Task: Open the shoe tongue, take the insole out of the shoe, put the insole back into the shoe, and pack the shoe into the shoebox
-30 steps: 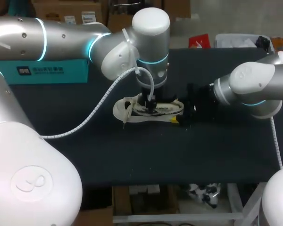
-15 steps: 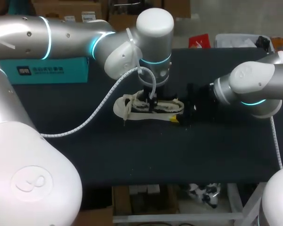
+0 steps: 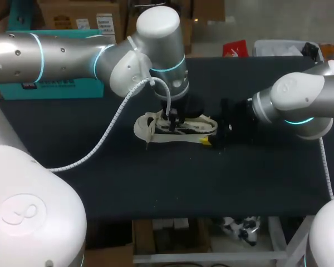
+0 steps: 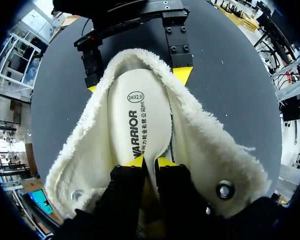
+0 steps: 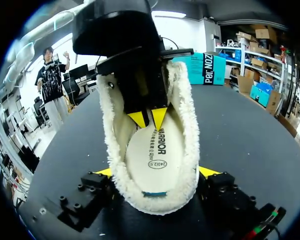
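A cream fleece-lined shoe (image 3: 156, 130) lies on the black table, its tongue pulled open. In the left wrist view the pale insole (image 4: 140, 115) lies inside it. My left gripper (image 4: 150, 161) reaches down into the shoe from above, its yellow tips pinched on the insole's front end; the right wrist view shows the left gripper (image 5: 148, 119) there too. My right gripper (image 5: 156, 172) stands wide around the heel, one finger pressing each side of the shoe (image 5: 185, 125). The head view has the right gripper (image 3: 214, 134) at the shoe's right end.
The teal shoebox (image 3: 61, 88) stands at the back left of the table (image 3: 172, 183), partly behind my left arm. A red item (image 3: 235, 49) and a grey bin (image 3: 284, 47) sit past the far edge.
My left gripper's fingers have closed together on the insole, and the left arm's wrist has swung a little to the left. The shoe and my right arm have stayed put.
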Available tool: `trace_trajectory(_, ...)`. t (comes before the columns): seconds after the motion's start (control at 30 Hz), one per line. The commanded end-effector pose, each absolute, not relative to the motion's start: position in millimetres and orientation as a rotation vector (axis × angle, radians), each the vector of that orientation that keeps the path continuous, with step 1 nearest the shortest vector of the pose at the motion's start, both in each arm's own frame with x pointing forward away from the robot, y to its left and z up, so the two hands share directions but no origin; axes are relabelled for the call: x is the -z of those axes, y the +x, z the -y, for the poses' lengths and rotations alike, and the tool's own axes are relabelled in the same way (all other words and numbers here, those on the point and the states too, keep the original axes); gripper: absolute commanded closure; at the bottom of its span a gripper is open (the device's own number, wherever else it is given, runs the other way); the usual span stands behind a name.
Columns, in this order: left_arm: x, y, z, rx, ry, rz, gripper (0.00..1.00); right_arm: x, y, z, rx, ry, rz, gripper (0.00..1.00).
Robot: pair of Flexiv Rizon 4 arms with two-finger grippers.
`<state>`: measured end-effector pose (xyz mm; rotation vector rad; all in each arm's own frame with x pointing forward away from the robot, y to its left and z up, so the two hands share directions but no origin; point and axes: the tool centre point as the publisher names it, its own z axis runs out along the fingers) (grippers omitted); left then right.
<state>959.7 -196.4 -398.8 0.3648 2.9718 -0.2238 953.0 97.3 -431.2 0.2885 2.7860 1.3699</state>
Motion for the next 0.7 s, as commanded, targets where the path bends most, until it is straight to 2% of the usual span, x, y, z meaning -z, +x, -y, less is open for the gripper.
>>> trace_trajectory(0.03,396.9,946.7,193.7,0.385,0.390,-2.955,1.00,438.6,953.1,-98.1,-1.374,0.286,-2.787,1.00)
trace_trajectory(0.7,346.0,932.5,197.6,0.738,0.397,-2.929,1.00,438.6,953.1,-98.1,-1.374,0.286,-2.787,1.00)
